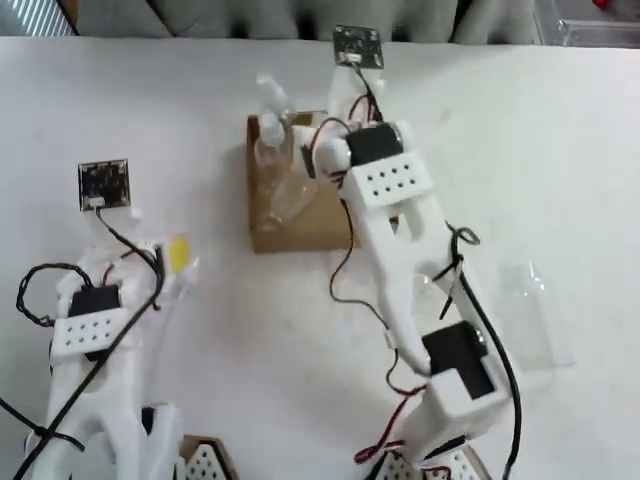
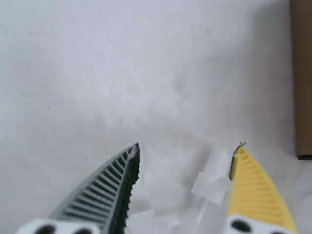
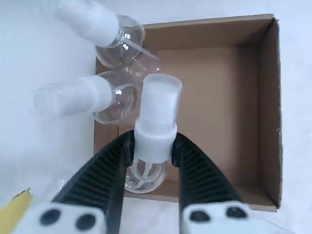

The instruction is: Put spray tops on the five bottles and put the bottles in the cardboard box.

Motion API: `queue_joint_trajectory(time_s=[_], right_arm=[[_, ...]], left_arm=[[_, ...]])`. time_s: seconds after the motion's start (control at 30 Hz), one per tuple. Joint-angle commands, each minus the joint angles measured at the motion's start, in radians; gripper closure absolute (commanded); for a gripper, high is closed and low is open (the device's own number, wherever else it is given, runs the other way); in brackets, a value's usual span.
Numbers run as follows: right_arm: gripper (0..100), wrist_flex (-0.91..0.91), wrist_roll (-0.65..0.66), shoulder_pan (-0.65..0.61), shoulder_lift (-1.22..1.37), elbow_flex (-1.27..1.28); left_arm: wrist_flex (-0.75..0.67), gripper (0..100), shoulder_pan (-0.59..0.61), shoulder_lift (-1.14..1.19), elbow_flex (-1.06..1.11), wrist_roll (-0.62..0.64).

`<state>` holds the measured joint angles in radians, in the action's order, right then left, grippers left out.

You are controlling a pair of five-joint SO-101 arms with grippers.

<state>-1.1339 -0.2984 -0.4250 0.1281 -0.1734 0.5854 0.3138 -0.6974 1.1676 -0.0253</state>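
Observation:
The brown cardboard box (image 3: 229,102) lies open on the white table, and in the high view the cardboard box (image 1: 305,225) is at the middle. Two clear bottles with white spray tops (image 3: 117,46) (image 3: 105,97) stand inside along one wall. My right gripper (image 3: 153,141) is shut on the neck of a third spray-topped bottle (image 3: 157,112), held over the box floor near those two. My left gripper (image 2: 188,146) is open low over the table beside the box, grey and yellow fingers apart. A small white and clear piece (image 2: 209,178) lies between them.
A faint clear bottle (image 1: 530,300) lies on the table to the right of the right arm. The box's edge (image 2: 302,78) stands close beside the left gripper. Cables hang from both arms. Bare white table spreads left of the box.

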Motion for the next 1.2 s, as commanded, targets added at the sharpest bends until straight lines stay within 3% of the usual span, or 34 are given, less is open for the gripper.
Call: queue_joint_trajectory(time_s=[0.0,0.5,1.0,1.17], right_arm=[[98.1,0.131,0.015,-0.031,-0.127,0.140],[98.3,0.704,0.017,-0.038,-0.479,0.726],[98.3,0.746,0.025,-0.125,-0.484,0.790],[98.3,0.851,0.143,-0.143,-0.492,0.841]], left_arm=[[-0.026,71,-0.015,-0.021,0.002,-0.014],[-0.026,71,-0.013,-0.021,0.002,-0.014],[-0.025,71,-0.013,-0.021,0.002,-0.014],[-0.025,71,-0.013,-0.021,0.002,-0.014]])
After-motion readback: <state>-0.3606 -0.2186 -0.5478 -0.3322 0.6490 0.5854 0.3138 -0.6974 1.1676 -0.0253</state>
